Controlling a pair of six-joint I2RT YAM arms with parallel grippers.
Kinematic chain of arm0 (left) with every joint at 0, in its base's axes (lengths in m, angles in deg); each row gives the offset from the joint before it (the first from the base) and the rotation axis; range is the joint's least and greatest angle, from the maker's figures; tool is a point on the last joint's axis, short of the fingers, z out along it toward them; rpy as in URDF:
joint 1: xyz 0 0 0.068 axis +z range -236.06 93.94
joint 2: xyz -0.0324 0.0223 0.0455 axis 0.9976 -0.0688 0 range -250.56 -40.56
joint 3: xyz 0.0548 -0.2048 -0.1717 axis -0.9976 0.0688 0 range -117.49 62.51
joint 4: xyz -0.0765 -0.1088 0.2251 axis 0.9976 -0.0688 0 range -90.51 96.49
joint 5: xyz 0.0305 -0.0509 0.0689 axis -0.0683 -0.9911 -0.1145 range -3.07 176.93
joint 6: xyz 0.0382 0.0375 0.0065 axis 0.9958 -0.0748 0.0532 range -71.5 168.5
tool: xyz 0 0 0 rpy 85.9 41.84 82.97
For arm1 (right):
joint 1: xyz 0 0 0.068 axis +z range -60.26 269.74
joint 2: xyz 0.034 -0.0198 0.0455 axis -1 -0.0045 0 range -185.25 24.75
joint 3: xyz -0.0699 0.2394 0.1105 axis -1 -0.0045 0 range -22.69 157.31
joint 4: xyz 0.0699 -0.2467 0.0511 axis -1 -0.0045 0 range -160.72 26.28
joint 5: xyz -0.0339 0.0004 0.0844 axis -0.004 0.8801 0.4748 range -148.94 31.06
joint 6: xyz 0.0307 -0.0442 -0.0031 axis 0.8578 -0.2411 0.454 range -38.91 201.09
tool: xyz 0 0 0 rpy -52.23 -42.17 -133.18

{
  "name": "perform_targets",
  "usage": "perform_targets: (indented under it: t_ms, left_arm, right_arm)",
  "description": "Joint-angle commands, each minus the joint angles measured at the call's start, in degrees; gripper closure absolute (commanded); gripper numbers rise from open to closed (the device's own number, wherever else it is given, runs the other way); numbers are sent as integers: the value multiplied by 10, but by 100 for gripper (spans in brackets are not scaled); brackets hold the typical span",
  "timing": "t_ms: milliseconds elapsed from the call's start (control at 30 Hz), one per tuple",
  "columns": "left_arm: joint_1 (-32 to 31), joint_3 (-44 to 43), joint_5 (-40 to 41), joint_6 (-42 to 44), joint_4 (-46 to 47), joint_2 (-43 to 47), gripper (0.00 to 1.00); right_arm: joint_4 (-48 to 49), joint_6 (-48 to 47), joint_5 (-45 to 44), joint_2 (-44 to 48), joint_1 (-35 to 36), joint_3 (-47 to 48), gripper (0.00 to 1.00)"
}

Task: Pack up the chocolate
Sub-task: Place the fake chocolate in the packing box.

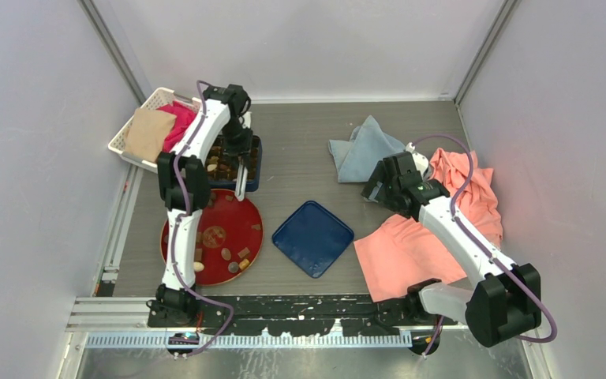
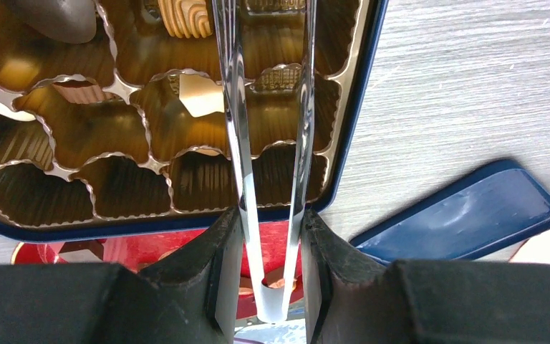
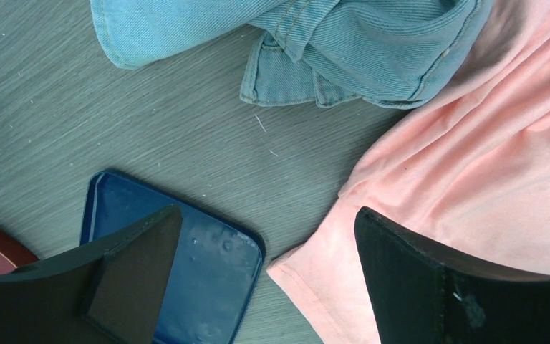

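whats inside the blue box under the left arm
A gold tray, near cups empty, farther ones holding a ridged tan piece, a dark piece and a cream piece. The tongs cover a strip.

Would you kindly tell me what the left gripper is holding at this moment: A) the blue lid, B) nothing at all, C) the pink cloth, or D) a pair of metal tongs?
D: the left wrist view shows the left gripper clamped on the two shiny arms of the metal tongs, which reach out over the gold tray of the blue box.
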State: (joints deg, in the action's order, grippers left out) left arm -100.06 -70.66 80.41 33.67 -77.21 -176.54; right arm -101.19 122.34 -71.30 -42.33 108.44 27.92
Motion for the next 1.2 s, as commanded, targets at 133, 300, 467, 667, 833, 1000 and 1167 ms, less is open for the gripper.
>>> perform_targets:
  t_ms: [133,300,467,667,833,1000,1167]
  left_arm:
    - [1,-33,-24,-10,6,0,100]
    - [1,-29,-24,-9,4,0,100]
    - [0,-30,-20,-13,3,-2,93]
    - [-2,-32,-19,-17,4,0,86]
    - [-2,-32,-19,-18,2,3,82]
    - [-2,-33,-20,-19,5,6,81]
    - [-4,-33,-20,-20,5,6,79]
  right_arm:
    - [15,-1,-6,15,1,-2,4]
    - [15,-1,-9,17,1,-5,4]
    - [15,0,-9,19,2,-6,4]
    - [14,1,-11,22,1,-8,4]
    - [14,2,-11,23,2,-8,4]
    - [13,3,-12,26,2,-9,4]
    - [13,3,-13,28,1,-10,4]
